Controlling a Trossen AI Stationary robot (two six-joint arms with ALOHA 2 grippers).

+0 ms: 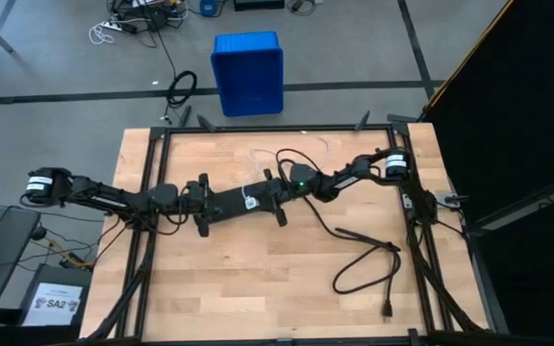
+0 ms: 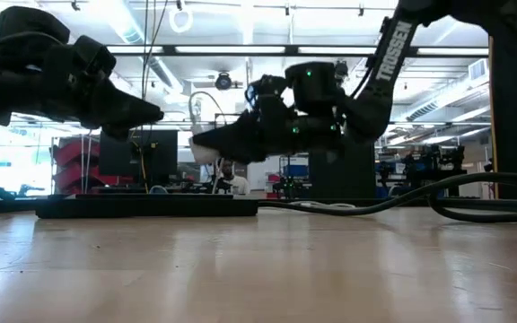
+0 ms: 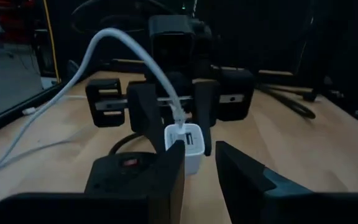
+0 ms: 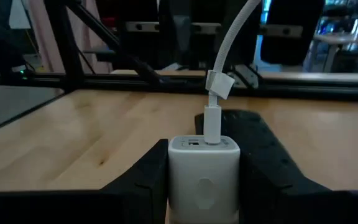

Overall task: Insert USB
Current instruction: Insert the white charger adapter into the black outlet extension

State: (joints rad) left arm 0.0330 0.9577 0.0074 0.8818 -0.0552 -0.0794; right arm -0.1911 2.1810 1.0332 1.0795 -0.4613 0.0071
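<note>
usb [image 4: 211,121], plug seated in the top of the white charger block [image 4: 204,165], which the right pincer [image 4: 204,180] clasps between its fingers. left pincer [image 3: 199,177] faces it just across the block, fingers narrowly parted, gripping nothing. both arms stretch low over the counter [image 1: 258,279], meeting at the block. thin white cable arches up from the plug.

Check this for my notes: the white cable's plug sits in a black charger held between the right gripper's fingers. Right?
Not quite: the charger is white, not black, as the right wrist view shows. The rest holds: the white cable has its plug in it, and the right gripper has its fingers on either side.
</note>
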